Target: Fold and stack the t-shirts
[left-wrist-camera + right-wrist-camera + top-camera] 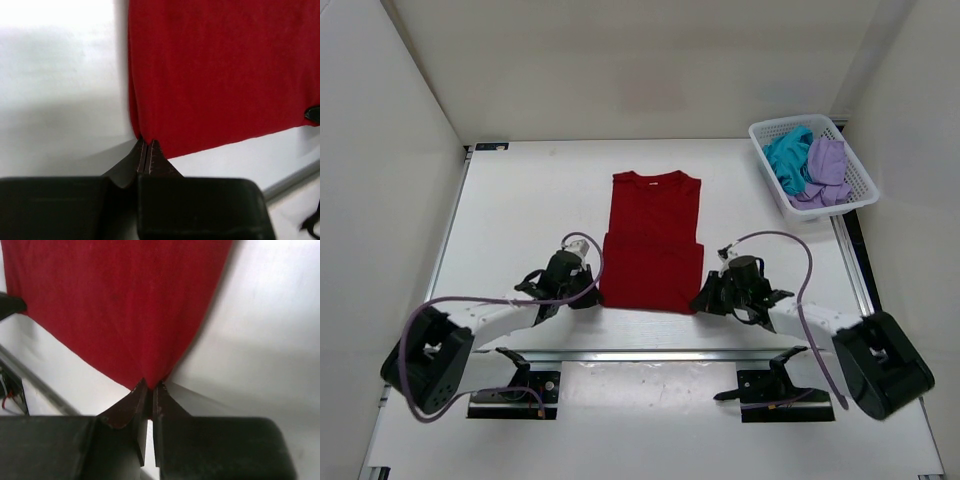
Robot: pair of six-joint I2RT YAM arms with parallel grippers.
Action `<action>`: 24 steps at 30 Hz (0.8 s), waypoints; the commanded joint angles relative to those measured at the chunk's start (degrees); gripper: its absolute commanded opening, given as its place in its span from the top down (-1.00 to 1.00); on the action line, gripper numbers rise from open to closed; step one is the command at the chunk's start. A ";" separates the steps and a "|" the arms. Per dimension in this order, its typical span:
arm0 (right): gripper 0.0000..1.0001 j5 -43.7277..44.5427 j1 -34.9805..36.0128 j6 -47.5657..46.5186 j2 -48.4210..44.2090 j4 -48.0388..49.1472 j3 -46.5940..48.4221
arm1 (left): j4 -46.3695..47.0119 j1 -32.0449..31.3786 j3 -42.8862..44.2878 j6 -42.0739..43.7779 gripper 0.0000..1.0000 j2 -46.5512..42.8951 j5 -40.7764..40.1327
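A dark red t-shirt (pixel 655 240) lies flat in the middle of the table, sleeves folded in, collar toward the far side. My left gripper (pixel 592 292) is shut on its near left corner (pixel 145 136). My right gripper (pixel 703 298) is shut on its near right corner (pixel 150 380). In both wrist views the red cloth (pixel 220 70) (pixel 115 305) spreads away from the pinched jaws. A teal t-shirt (pixel 787 158) and a lavender t-shirt (pixel 826 170) lie crumpled in the basket.
A white mesh basket (pixel 860 185) stands at the far right of the table. A metal rail (pixel 670 355) runs along the near edge between the arm bases. White walls close in the table on three sides.
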 commanded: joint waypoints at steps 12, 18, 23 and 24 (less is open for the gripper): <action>1.00 -0.57 0.05 0.00 -23.28 -29.17 10.20 | -25.92 -6.09 11.55 -3.43 1.00 -22.83 0.07; 0.99 -3.21 -12.88 -9.08 -5.34 -24.79 28.57 | -16.07 1.73 25.81 1.24 1.00 -4.14 -0.44; 1.00 -2.61 -17.90 -10.58 15.37 -23.81 47.90 | -12.63 7.11 40.38 2.30 1.00 14.96 -0.98; 1.00 -4.43 -18.61 -11.01 19.76 -23.55 49.68 | -12.10 7.72 43.72 2.30 1.00 18.55 -0.89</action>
